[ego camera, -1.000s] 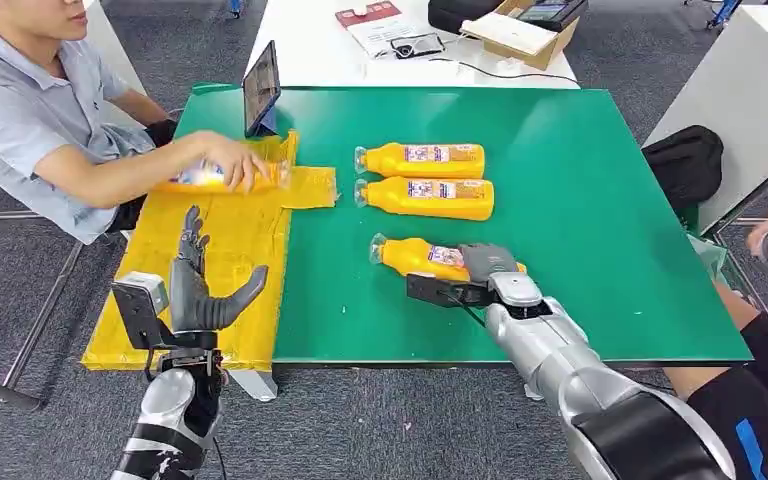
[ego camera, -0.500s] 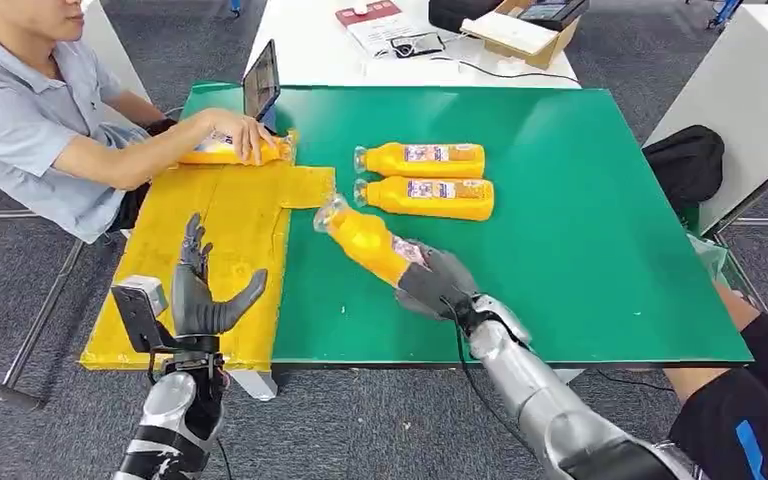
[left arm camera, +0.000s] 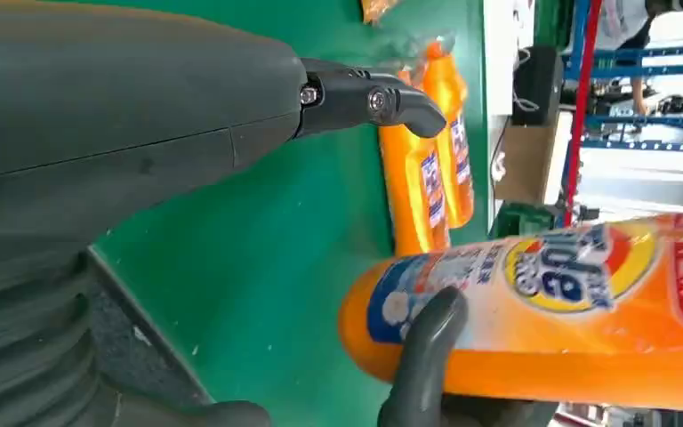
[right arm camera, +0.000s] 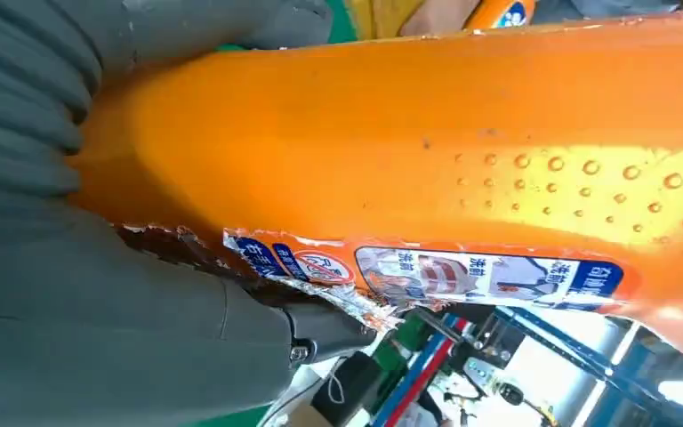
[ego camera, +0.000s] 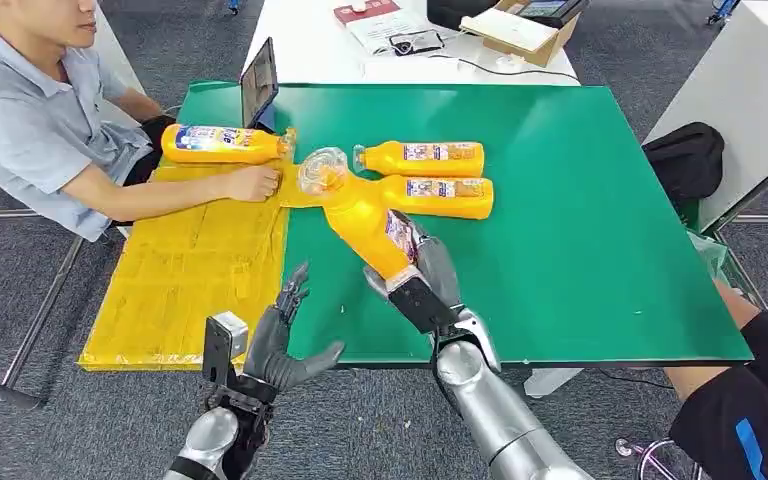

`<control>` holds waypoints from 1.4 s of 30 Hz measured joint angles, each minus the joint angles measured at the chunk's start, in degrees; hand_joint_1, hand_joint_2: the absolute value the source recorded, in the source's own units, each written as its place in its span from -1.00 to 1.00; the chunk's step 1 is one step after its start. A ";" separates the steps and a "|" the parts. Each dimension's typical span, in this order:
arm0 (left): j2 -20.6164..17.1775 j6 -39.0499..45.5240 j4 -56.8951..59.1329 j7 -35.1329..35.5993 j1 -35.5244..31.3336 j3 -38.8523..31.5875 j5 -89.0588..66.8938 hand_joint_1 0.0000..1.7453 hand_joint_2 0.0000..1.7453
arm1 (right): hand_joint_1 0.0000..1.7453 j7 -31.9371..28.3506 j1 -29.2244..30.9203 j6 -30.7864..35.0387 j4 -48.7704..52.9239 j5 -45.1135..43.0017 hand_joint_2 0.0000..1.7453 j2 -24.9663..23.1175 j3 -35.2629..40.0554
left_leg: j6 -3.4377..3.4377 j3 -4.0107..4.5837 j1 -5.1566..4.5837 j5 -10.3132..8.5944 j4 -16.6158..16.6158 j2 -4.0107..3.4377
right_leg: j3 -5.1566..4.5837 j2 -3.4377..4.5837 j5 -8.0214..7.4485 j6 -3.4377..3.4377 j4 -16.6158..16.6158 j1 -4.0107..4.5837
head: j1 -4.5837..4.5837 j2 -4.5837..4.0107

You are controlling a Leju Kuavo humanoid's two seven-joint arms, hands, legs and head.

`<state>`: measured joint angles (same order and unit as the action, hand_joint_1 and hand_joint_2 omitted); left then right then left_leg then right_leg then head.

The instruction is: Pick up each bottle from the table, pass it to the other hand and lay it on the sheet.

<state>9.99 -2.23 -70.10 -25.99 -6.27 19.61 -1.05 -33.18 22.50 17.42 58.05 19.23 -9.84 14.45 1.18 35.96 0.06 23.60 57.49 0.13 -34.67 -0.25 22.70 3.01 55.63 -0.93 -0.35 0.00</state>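
— Where is the orange plastic bottle with the clear cap [ego camera: 358, 212] and which way does it point?
— It is lifted above the green table mat [ego camera: 580, 230], gripped round its lower body by the right hand [ego camera: 422, 280]. Its long axis runs slantwise, cap end up and away from the robot toward the yellow sheet's [ego camera: 190, 280] far corner, base down in the palm. The right wrist view shows its glossy orange side [right arm camera: 462, 133] with a patch of raised dots and a torn blue-and-white label.
— And the left hand?
— The left hand [ego camera: 282, 340] hovers at the near edge of the mat, holding nothing, fingers spread and pointing up toward the held bottle, not touching it. From its wrist camera the bottle's label [left arm camera: 534, 285] appears just beyond a dark fingertip.
— What else lies nearby?
— Two more orange bottles [ego camera: 430, 158] lie side by side on the mat, long axes across the table, caps toward the sheet. A fourth orange bottle [ego camera: 222, 144] lies on the crinkled sheet's far end, cap pointing toward the mat. A seated person's hand [ego camera: 253, 182] rests on the sheet just beside it. A dark tablet [ego camera: 259, 84] stands upright at the mat's far left corner.
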 measured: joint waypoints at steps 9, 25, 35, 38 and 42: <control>0.02 -1.54 -3.78 -0.05 0.16 1.11 5.50 -1.00 1.00 | 1.00 -3.80 -0.27 1.63 -4.74 10.49 1.00 -2.14 9.34 | -0.01 0.01 0.02 0.00 0.00 -0.01 | -0.05 0.00 0.01 -0.01 0.01 0.01 | -0.02 0.00; 2.51 2.42 -7.37 -0.02 1.32 -0.59 19.54 -1.00 1.00 | 1.00 -4.17 -0.84 6.19 -8.81 7.56 1.00 -4.00 20.11 | -0.01 0.09 0.00 0.00 0.01 -0.09 | -0.16 0.01 0.03 -0.06 0.00 0.00 | 0.02 0.00; 2.49 -0.20 -7.37 0.70 1.20 -0.66 20.76 -0.20 1.00 | 0.96 -4.68 -0.22 6.14 -9.60 6.71 1.00 -4.00 20.79 | -0.01 0.10 0.00 0.00 0.01 -0.11 | -0.18 0.02 0.03 -0.06 0.00 0.00 | 0.02 0.00; 2.49 -0.96 -7.37 0.50 1.18 -0.66 20.83 1.00 1.00 | -1.00 -4.70 -0.16 6.12 -9.66 6.67 1.00 -4.00 20.79 | -0.01 0.10 0.00 0.00 0.01 -0.11 | -0.18 0.02 0.03 -0.06 0.00 0.00 | 0.02 0.00; 2.49 -1.94 -7.37 -0.11 0.98 -0.74 21.36 1.00 1.00 | -1.00 -4.50 -0.08 5.99 -9.77 6.51 1.00 -4.02 20.92 | -0.01 0.10 0.00 0.00 0.01 -0.11 | -0.17 0.02 0.03 -0.06 0.00 0.00 | 0.02 0.00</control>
<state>12.48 -4.18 -77.46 -26.10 -5.30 18.86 20.31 -37.68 22.41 23.41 48.28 25.75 -13.86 35.36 1.17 36.06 0.06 23.59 57.50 0.03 -34.84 -0.23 22.73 2.95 55.63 -0.94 -0.33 0.00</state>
